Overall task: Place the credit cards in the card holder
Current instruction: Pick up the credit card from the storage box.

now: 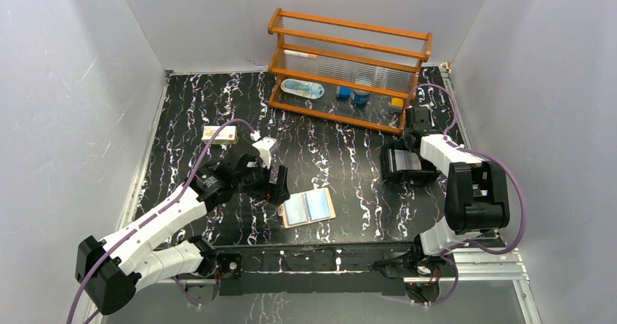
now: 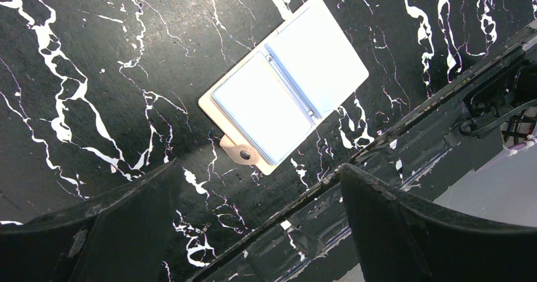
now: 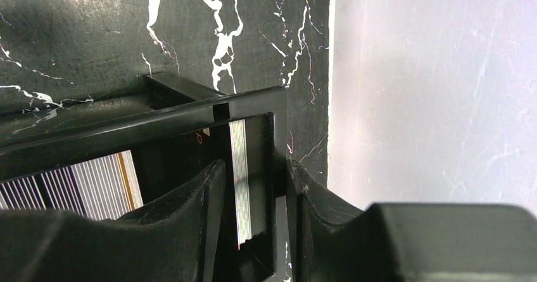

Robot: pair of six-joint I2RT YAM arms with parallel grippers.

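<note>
Partly done, by my read. The card holder (image 2: pixel 206 104) lies open and flat near the table's front edge, with its tan rim and snap tab (image 2: pixel 244 154) showing. A light blue card (image 2: pixel 263 108) looks seated in the half next to the tab. The other half (image 2: pixel 320 60) is also pale blue, and I cannot tell whether that is a card or lining. A small yellowish rectangle (image 1: pixel 220 133) lies well apart from the holder, further back and to the left. It is a small box, not a card. The left gripper (image 2: pixel 258 171) hovers just beside the holder's tab end, fingers spread wide and holding nothing. The right gripper (image 3: pixel 253 168) is well away on the holder's right, at a black box (image 3: pixel 190 111) with striped contents. Its fingers are part open and straddle the box's wall, but I cannot tell whether they actually pinch it. The holder looks thin and stiff-ish, and the cards are flat and slick.
</note>
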